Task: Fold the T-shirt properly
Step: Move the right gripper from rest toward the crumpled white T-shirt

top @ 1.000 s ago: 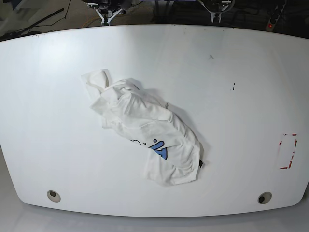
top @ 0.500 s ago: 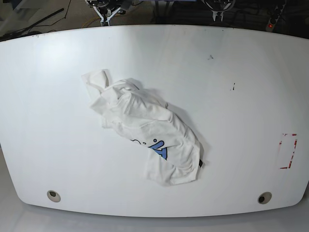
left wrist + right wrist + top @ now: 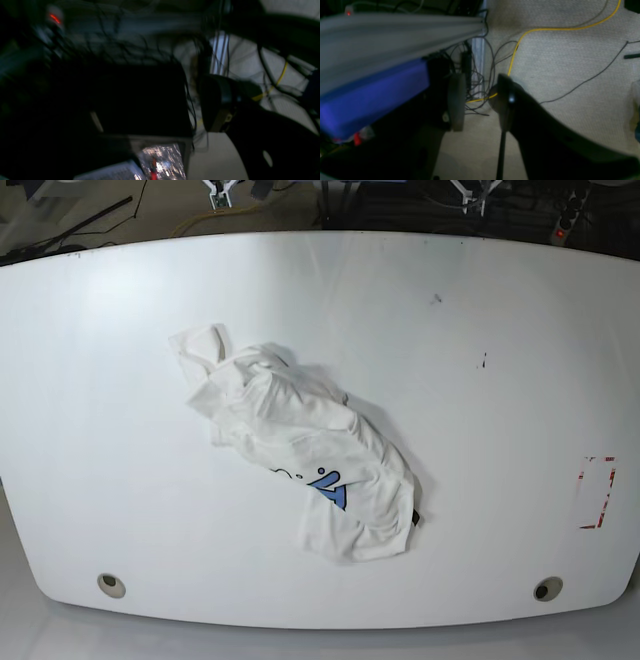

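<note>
The large white soft cloth T-shirt with a blue printed graphic (image 3: pixel 300 445) lies crumpled in a heap on the broad white counter (image 3: pixel 520 380), somewhat left of centre in the base view, unfolded and untouched. Its long axis runs diagonally, from a bunched end at the far left of the heap to a wider end at the near right, where the blue print shows. Neither arm is over the counter; only small parts of the rig show past its far edge. The right gripper (image 3: pixel 480 100) looks down at carpet and cables, its jaws standing apart with nothing between them. The left gripper (image 3: pixel 217 105) is seen in a dark, blurred view with only one dark finger clear, so whether its jaws are released cannot be told from it; no cloth is near them. From both sets of jaws the shirt lies well apart, out across the counter. In judgement, the right arm is the nearer, since the bunched far end lies toward its side.
</note>
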